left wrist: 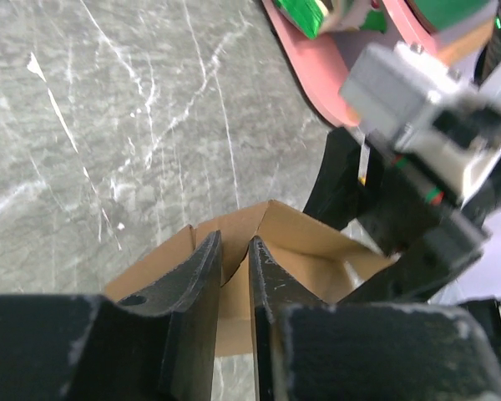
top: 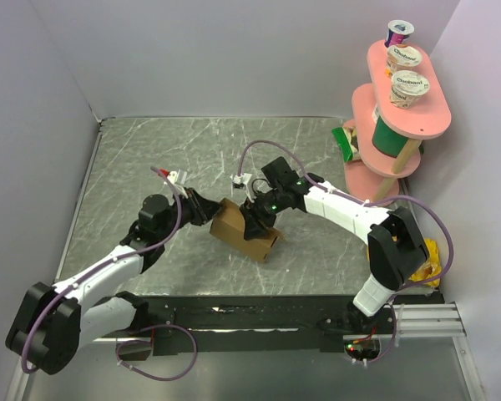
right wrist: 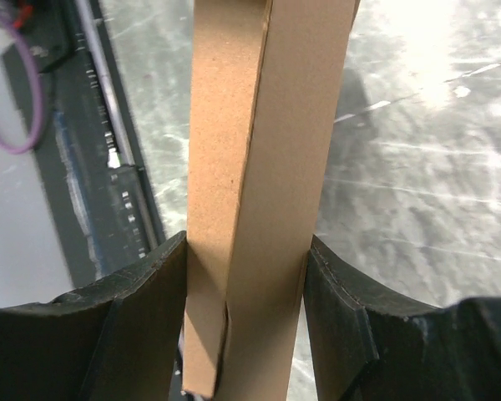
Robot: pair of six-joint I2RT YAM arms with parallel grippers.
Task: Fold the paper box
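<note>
The paper box [top: 246,232] is held above the middle of the grey, white-veined table [top: 150,150], with pale walls [top: 234,50] around it. My right jaws clamp its sides. My left jaws narrowly straddle one flap; I cannot tell whether they pinch it.

Plain pale walls [top: 234,50] enclose a grey marbled tabletop [top: 150,159], a pink three-tier shelf [top: 436,117] standing at its right.

- The paper box [top: 244,232], brown and partly folded, was held above the grey marbled table [top: 150,159].
- The left gripper [top: 207,209] met the box's left end.
- The right gripper [top: 257,219] sat over the box's top.
- A pink shelf stand [top: 376,171] carrying yogurt cups [top: 409,88] stood well right of the box.
</note>
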